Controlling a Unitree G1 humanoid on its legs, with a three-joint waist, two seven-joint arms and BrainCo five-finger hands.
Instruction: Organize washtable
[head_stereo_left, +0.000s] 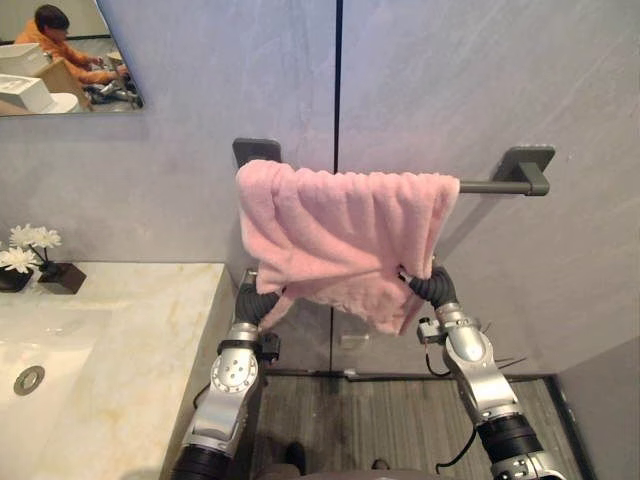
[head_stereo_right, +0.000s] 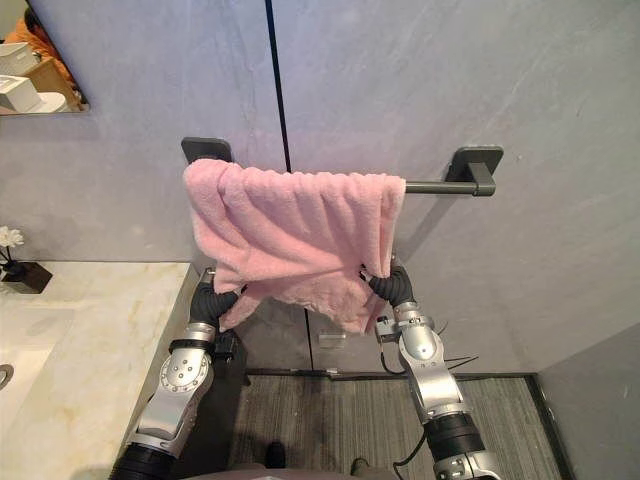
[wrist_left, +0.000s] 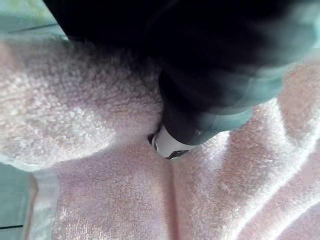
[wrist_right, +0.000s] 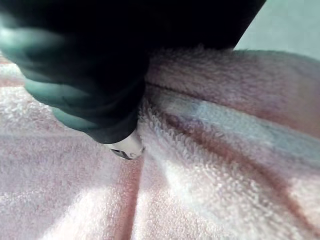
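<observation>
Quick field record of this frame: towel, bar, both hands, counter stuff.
towel: pink towel draped over the bar, bunched, lower edge uneven
bar: dark towel bar, right end bare
left hand: raised under the towel's lower left edge, against the cloth
right hand: raised under the towel's lower right edge, against the cloth
counter: marble countertop to the left, with sink
decor: white flowers at the back of the countertop
</observation>
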